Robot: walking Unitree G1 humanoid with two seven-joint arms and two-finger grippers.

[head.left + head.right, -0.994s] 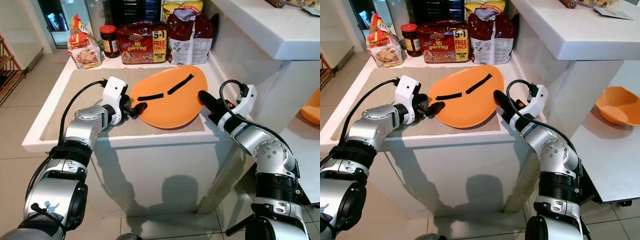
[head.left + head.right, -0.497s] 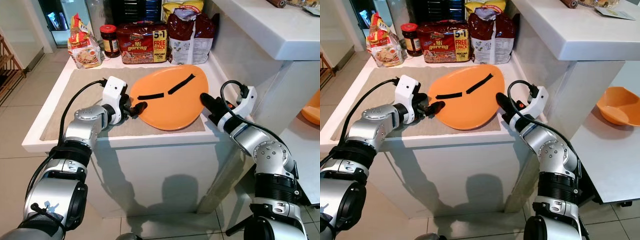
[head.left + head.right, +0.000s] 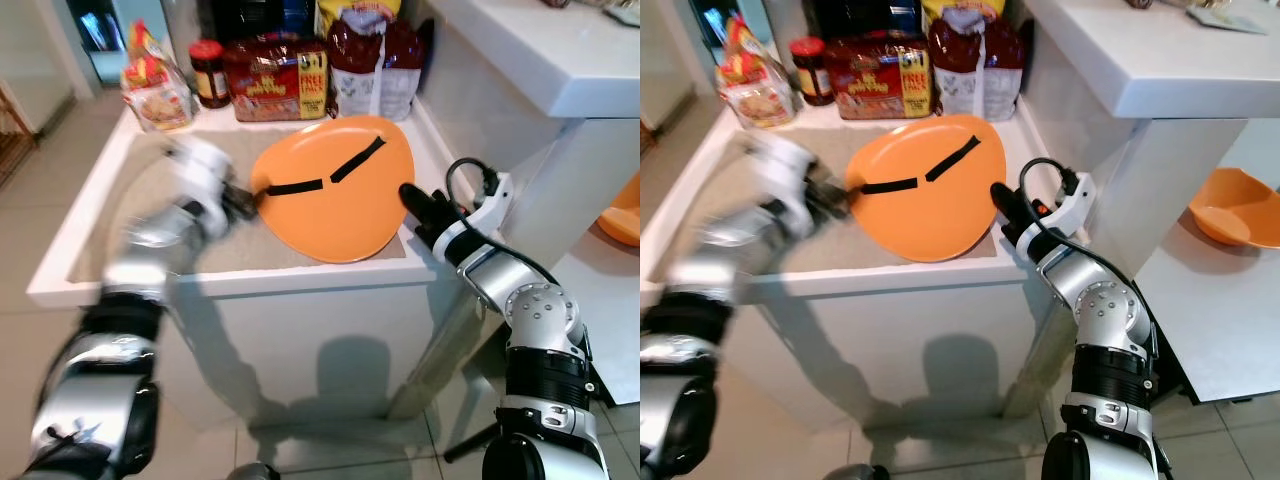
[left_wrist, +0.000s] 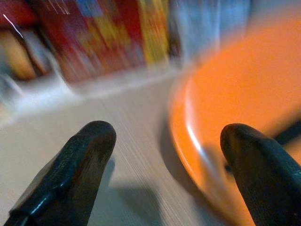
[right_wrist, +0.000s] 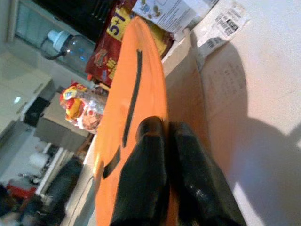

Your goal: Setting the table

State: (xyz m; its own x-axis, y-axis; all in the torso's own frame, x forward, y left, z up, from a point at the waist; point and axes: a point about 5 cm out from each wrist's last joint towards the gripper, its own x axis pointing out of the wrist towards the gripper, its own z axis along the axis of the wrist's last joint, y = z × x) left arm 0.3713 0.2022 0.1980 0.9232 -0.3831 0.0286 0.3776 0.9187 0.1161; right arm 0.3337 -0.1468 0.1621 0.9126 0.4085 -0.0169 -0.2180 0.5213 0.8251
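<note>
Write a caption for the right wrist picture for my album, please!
The right pincer pinches the rim of the orange plate, with snack packs behind.

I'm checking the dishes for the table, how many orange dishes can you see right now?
2. An orange plate is held above the counter mat, the right gripper shut on its edge. An orange bowl sits on the lower table to the robot's right. Others may be out of frame.

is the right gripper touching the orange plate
Touching. In the right wrist view the right gripper has its two black fingers closed on the rim of the orange plate, no gap between them.
</note>
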